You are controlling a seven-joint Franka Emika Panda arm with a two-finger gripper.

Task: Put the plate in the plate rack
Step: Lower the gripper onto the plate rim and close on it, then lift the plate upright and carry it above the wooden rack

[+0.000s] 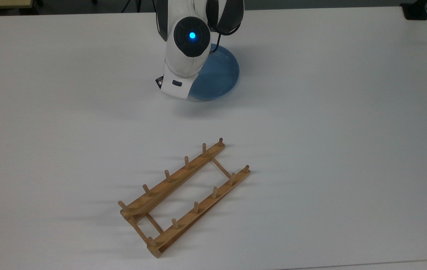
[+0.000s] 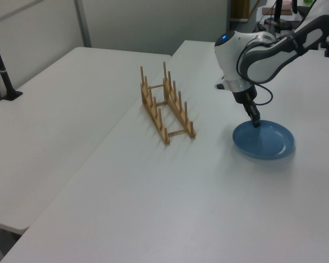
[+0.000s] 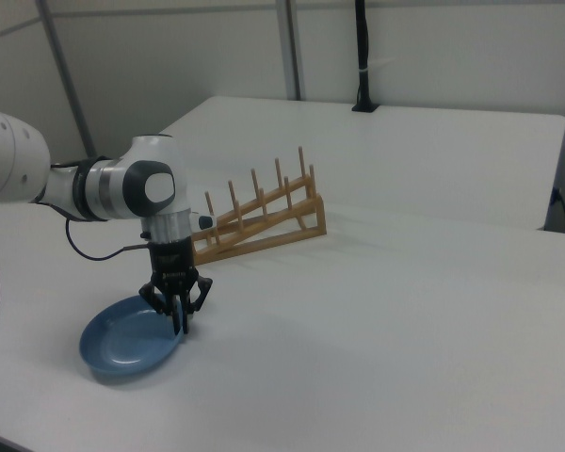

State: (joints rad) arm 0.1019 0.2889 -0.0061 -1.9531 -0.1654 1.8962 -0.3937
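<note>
Plate (image 1: 219, 77): light-blue, glossy, round, shallow; on the white worktop (image 1: 329, 131), near the far edge in the top view; partly covered by the arm in the top view. Seems slightly tipped in the right view, far edge raised, but hard to confirm.
Plate rack (image 1: 183, 195): light-brown wood, two long rails joined by thin crossbars, upright pegs on each rail; standing on the worktop well apart from the plate, set diagonally in the top view. No plate in it.
Gripper (image 3: 178, 320): pointing down at the plate rim on the side toward the rack; black fingers (image 3: 173, 303) drawn close together across the rim, pinching the plate edge as seen in the right view. In the left view, gripper tip (image 2: 256, 121) meeting the plate's near-rack edge.
Arm (image 1: 187, 45): white Panda wrist with a lit blue ring, leaning over the plate's left part in the top view.
Second worktop (image 2: 60, 109): adjoining, white, on the left view's left, carrying a black post (image 2: 1, 66).
</note>
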